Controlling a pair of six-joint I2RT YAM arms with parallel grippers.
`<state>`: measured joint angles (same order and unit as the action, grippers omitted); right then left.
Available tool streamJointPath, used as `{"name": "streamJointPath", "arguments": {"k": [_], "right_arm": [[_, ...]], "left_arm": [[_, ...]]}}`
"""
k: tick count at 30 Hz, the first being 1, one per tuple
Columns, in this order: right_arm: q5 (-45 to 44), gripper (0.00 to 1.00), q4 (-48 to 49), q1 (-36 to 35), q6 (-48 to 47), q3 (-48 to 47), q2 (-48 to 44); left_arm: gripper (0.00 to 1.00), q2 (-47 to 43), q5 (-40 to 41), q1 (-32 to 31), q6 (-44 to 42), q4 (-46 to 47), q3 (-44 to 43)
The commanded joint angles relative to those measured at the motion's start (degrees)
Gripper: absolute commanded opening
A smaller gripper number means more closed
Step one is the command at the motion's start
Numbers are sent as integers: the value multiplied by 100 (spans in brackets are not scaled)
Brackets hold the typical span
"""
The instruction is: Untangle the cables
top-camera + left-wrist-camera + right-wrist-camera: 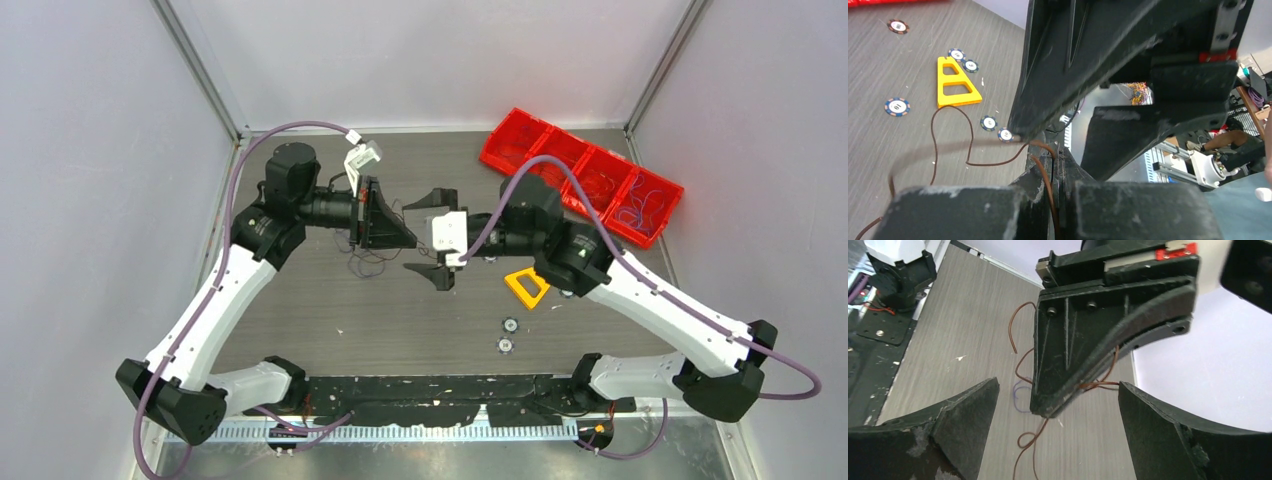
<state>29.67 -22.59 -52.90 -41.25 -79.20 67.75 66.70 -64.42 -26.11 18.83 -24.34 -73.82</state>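
Spread right gripper (1058, 385) flanks our left gripper (1047, 406), clenched on the brown cable (1011, 335). We'd pinch beside it, pulling slowly.

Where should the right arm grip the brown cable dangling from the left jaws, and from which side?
Probably the loose strand of the brown cable just below the tip of the left gripper, approached head-on from the right: it hangs clear there, framed by the right gripper, jaws open.

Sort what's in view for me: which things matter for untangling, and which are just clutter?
For the job: cables, pinched in the shut left gripper; open right gripper facing it.
Lying about: yellow triangle, round chips, red tray.
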Motion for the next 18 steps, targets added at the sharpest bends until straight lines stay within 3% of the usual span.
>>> {"name": "streamJointPath", "arguments": {"k": [1,10,18], "right_arm": [[-600,95,1487,-307,-517,420,-282],[-622,95,1269,-457,-1298,468,-196],[-233,96,386,-457,-1916,331,-332]], "left_arm": [[0,-229,-215,12,239,-107,-103],[0,-238,-352,-79,-68,-671,-136],[0,-186,-475,-138,-125,-794,-146]]}}
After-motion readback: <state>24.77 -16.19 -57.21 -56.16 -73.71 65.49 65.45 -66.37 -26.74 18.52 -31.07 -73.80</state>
